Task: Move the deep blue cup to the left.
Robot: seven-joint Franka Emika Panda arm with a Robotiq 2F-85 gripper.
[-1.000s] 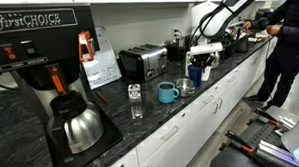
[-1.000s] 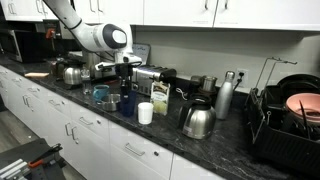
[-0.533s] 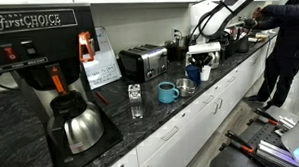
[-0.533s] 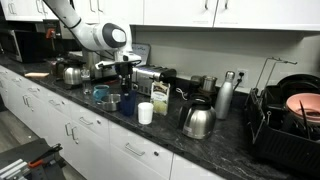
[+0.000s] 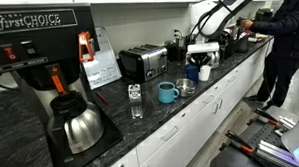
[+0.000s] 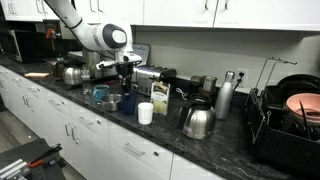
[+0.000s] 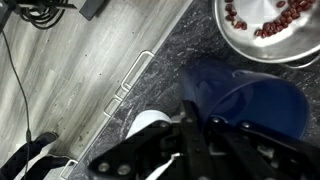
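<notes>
The deep blue cup (image 7: 255,100) fills the right of the wrist view, seen from above. It also shows in both exterior views (image 5: 193,74) (image 6: 127,104), against the dark counter, directly below the hand. My gripper (image 7: 200,135) comes straight down on it. The two fingers are close together on the cup's near rim, with the wall between them. The gripper shows in both exterior views (image 5: 201,60) (image 6: 127,86). I cannot tell whether the cup's base touches the counter.
A small white cup (image 7: 150,122) (image 6: 145,113) stands right beside the blue cup. A steel bowl with red bits (image 7: 270,25) and a teal mug (image 5: 167,91) (image 6: 100,94) are close by. A toaster (image 5: 143,62), coffee maker (image 5: 49,57) and kettle (image 6: 198,121) line the counter. A person (image 5: 286,39) stands nearby.
</notes>
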